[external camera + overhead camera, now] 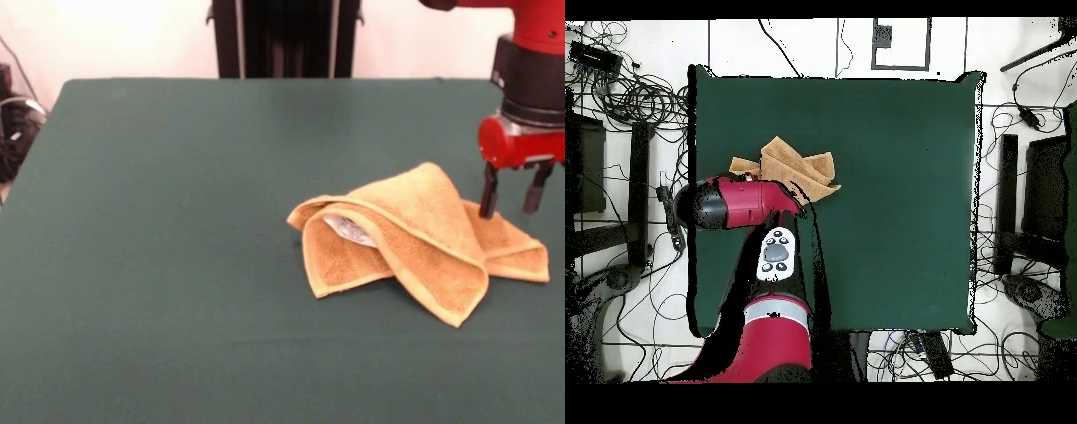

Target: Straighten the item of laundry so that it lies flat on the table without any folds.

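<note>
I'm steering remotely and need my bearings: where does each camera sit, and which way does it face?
Front view: across the table from the robot, facing its pedestal; shows the towel and the open gripper just above the towel's far corner.
Overhead view: above the table, looking straight down, base at the bottom; the red arm covers part of the towel.
Shared: towel, table, arm.

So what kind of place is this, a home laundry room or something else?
Most likely a robotics lab, not a home. A red and black robot arm works over a large table covered in dark green cloth, loose black cables sprawl across the white floor around it, and the crumpled golden-orange terry towel looks like a test object.
</note>
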`<act>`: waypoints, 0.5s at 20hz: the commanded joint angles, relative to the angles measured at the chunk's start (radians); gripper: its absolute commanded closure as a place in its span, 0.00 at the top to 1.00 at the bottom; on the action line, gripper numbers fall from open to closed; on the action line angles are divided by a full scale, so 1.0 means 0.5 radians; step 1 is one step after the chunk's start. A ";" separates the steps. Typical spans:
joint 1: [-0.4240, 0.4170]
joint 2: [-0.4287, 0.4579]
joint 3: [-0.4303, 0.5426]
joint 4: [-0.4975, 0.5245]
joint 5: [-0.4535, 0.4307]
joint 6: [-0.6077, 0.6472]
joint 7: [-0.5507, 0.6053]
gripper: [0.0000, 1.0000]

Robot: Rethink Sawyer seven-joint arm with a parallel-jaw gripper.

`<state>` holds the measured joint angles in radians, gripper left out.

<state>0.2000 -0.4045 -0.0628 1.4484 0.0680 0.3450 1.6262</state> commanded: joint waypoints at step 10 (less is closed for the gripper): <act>-0.008 0.076 -0.029 -0.182 0.133 0.232 0.436 1.00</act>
<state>0.2001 -0.3981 -0.0713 1.4371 0.0686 0.3302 1.6262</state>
